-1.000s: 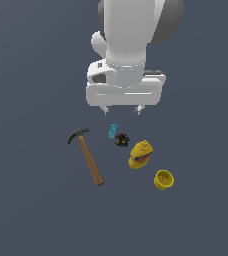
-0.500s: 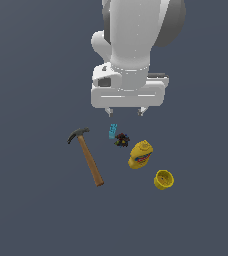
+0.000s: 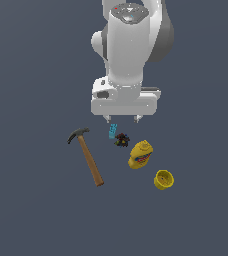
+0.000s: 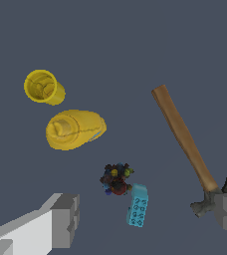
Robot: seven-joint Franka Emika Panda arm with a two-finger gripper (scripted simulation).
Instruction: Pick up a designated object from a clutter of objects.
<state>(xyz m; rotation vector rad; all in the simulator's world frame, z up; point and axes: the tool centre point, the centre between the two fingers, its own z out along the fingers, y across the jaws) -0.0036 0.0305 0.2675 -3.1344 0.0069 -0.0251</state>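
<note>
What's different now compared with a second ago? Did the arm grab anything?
The gripper has come down closer to the blue brick, fingers open, holding nothing. The hammer, small dark object, yellow bottle and yellow cup are where they were.

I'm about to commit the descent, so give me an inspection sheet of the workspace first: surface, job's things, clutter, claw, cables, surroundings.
Surface: flat dark grey-blue floor, bare apart from the objects.
Job's things: cyan brick, studs showing, lying free; the tiny dark object sits close beside it.
Clutter: hammer with wooden handle, apart from the brick; yellow bottle standing upright; yellow cup beyond it, toward the exterior view's right.
Claw: claw open, empty, above the brick, fingers wide apart.
Cables: nothing seen.
Surroundings: nothing seen beyond the plain background.
</note>
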